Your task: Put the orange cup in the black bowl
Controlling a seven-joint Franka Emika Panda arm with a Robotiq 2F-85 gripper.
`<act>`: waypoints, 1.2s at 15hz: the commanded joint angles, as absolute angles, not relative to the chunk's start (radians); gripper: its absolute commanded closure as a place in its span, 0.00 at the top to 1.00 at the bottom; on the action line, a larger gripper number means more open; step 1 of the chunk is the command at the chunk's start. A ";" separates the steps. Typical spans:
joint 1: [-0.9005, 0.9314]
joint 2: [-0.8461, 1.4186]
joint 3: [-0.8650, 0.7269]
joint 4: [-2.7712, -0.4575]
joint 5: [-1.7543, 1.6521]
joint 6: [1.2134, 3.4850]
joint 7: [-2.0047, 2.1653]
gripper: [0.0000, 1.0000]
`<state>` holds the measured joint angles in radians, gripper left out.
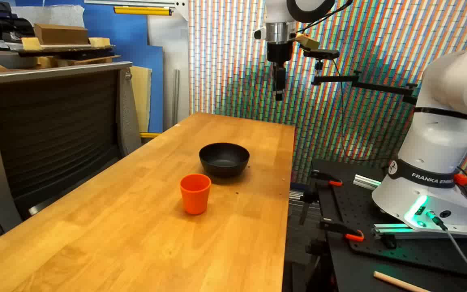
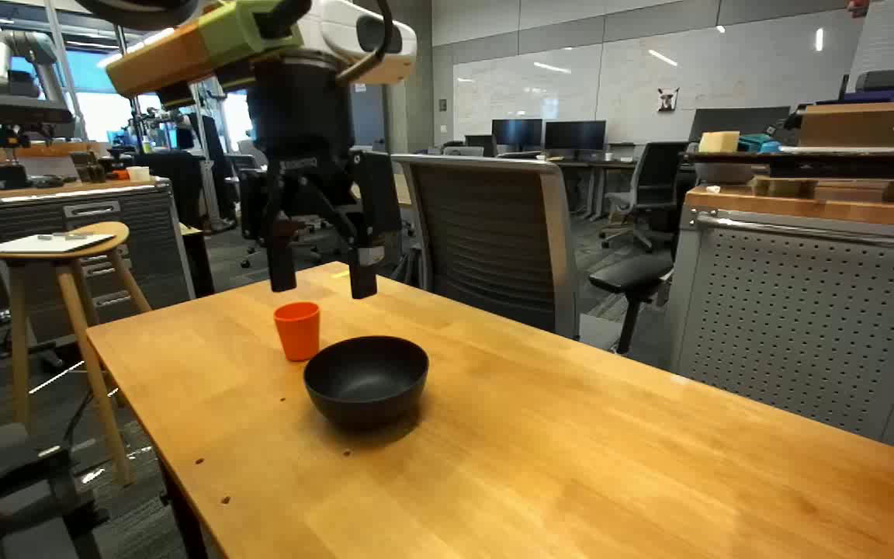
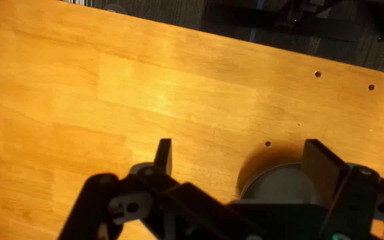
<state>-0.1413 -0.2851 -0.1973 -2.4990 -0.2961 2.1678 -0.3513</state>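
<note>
Wrist view showed gripper [image 3: 238,141] spread, partly hiding black bowl [image 3: 280,185]; in an exterior view fingers [image 1: 279,81] overlapped edge-on. Both exterior views had orange cup [image 1: 195,196] upright on table [image 1: 136,227] near bowl.

On counter [image 1: 233,247] sit cup [image 1: 195,196] and bowl [image 1: 224,172], near each other. In an exterior view: robot base [image 1: 403,198] right of counter, cup before bowl, left of it. In an exterior view: stool [image 2: 117,232] left of counter, chair [image 2: 486,241] behind, cup behind bowl, left of it. Above counter hangs claw [image 2: 323,292]; wrist view: bowl lower right, partly hidden by claw.
</note>
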 commanded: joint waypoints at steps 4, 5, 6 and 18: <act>-0.145 -0.286 -0.194 -2.492 -0.294 2.167 -0.352 1.00; -0.144 -0.269 -0.187 -2.483 -0.296 2.167 -0.327 1.00; -0.137 -0.243 -0.177 -2.470 -0.291 2.175 -0.306 1.00; 0.057 0.269 0.052 -2.029 -0.301 2.238 0.001 1.00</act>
